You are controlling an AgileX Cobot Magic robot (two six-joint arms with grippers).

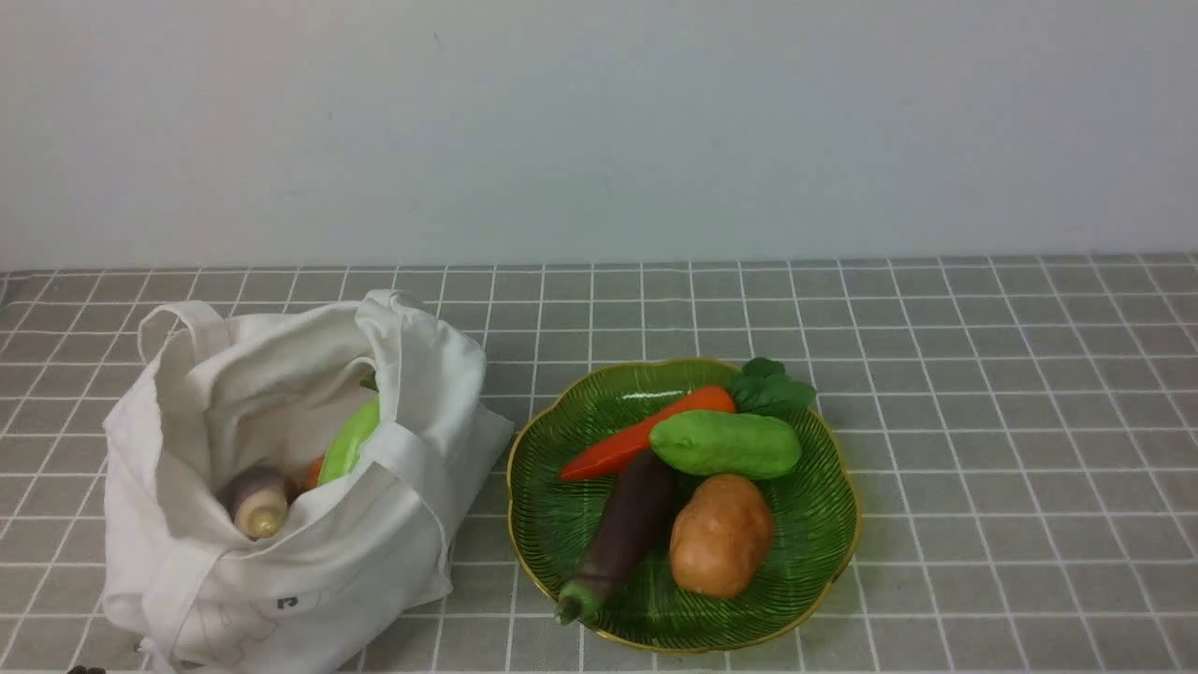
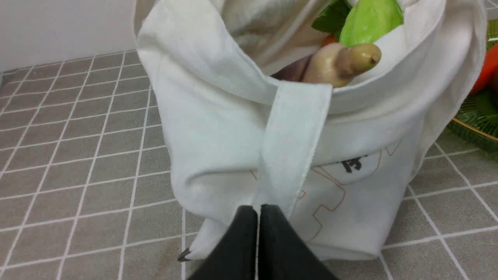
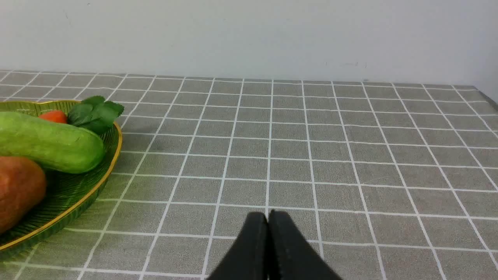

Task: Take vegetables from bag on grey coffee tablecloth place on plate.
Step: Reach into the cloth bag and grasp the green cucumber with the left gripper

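The pale green gourd (image 1: 351,438) sits in the limp white bag (image 1: 374,562) beside the plate (image 1: 814,524). It looks light, stiff, slick: grip its middle. Your left end effector (image 2: 258,210) and right end effector (image 3: 267,217) are closed, empty.

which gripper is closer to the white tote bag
Left. The left gripper sits just in front of the tote bag, by its strap; the right gripper is over tablecloth beyond the plate.
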